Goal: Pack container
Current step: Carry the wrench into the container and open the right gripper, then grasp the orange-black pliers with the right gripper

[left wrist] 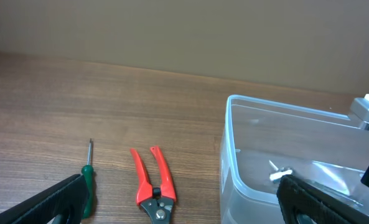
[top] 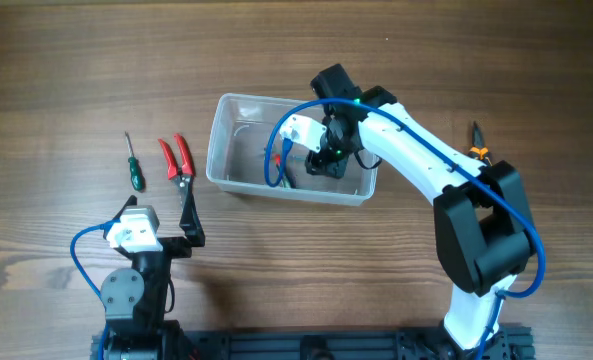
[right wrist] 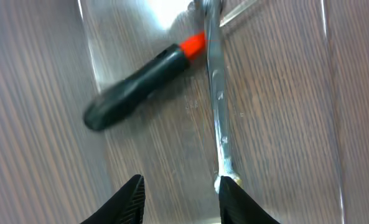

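The clear plastic container (top: 226, 150) stands mid-table; it also shows in the left wrist view (left wrist: 231, 155) and the right wrist view (right wrist: 277, 124). My right gripper (top: 326, 160) is down inside it, open and empty (right wrist: 181, 199). On the container floor lie a black-handled tool with an orange-red collar (right wrist: 140, 78) and a silver wrench (right wrist: 216, 93), whose near end touches my right finger. My left gripper (top: 171, 243) is wide open and empty (left wrist: 181, 199) near the table's front left.
Red-handled pliers (top: 176, 158) (left wrist: 154, 186) and a green-handled screwdriver (top: 133, 165) (left wrist: 86, 180) lie on the wood left of the container. An orange-and-black tool (top: 476, 140) lies at the right, partly hidden by the right arm.
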Motion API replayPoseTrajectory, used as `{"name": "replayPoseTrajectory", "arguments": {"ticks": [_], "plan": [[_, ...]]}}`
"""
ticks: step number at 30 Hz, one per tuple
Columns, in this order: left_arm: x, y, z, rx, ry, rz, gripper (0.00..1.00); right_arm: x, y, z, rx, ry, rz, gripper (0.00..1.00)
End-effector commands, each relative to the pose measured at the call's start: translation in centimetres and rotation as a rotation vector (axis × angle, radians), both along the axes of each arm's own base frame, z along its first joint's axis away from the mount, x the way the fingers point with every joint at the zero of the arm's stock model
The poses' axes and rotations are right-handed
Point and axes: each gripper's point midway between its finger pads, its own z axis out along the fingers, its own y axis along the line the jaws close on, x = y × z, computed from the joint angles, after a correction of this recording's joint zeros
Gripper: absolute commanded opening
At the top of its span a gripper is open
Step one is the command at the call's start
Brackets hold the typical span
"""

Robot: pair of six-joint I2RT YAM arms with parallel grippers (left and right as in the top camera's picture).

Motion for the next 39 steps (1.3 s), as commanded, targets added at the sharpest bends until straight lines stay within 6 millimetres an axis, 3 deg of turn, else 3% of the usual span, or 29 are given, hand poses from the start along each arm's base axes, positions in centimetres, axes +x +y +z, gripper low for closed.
{"name": "replayPoseTrajectory", "arguments": {"ticks": [1, 4, 7, 8, 9, 10, 12, 17, 19, 22, 26, 30, 33, 39], "plan": [[0.0, 0.2, 0.0, -0.016, -0.004, 0.011, 1.0, 0.6, 0.4, 0.3, 0.009, -0.002, -0.039, 0.4], [0.0, 0.2, 0.0, -0.016, -0.004, 0.011, 1.0, 1.9, 1.1, 2.5, 0.049, -0.024, -0.132, 0.4], [0.0, 0.2, 0.0, -0.016, -0.004, 0.011, 1.0, 5.2, 1.6, 9.5, 0.12, -0.152, -0.315, 0.4], [0.0, 0.2, 0.0, -0.016, -0.004, 0.011, 1.0, 6.8, 0.2, 12.7, 0.096, -0.238, -0.437, 0.4], [0.0, 0.2, 0.0, -0.016, -0.004, 0.011, 1.0, 8.5, -3.1, 16.3, 0.04, -0.346, -0.642, 0.42], [0.0, 0.2, 0.0, -0.016, -0.004, 0.011, 1.0, 9.0, -5.5, 18.0, 0.013, -0.384, -0.761, 0.43], [0.0, 0.2, 0.0, -0.016, -0.004, 0.011, 1.0, 8.5, -9.2, 18.8, -0.007, -0.348, -0.91, 0.51], [0.0, 0.2, 0.0, -0.016, -0.004, 0.011, 1.0, 6.8, -21.3, 15.9, -0.181, -0.173, -1.217, 0.5], [0.0, 0.2, 0.0, -0.016, -0.004, 0.011, 1.0, 6.2, -25.1, 15.0, -0.219, -0.132, -1.305, 0.5], [0.0, 0.2, 0.0, -0.016, -0.004, 0.011, 1.0, 4.1, -28.9, 12.6, -0.284, -0.038, -1.388, 0.48], [0.0, 0.2, 0.0, -0.016, -0.004, 0.011, 1.0, 0.7, -30.2, 6.1, -0.328, 0.13, -1.388, 0.45], [0.0, 0.2, 0.0, -0.016, -0.004, 0.011, 1.0, -1.2, -30.4, 1.3, -0.357, 0.164, -1.353, 0.45], [0.0, 0.2, 0.0, -0.016, -0.004, 0.011, 1.0, -1.2, -30.5, -0.3, -0.346, 0.147, -1.359, 0.46], [0.0, 0.2, 0.0, -0.016, -0.004, 0.011, 1.0, -0.7, -31.8, -0.5, -0.328, 0.128, -1.401, 0.46]]}}
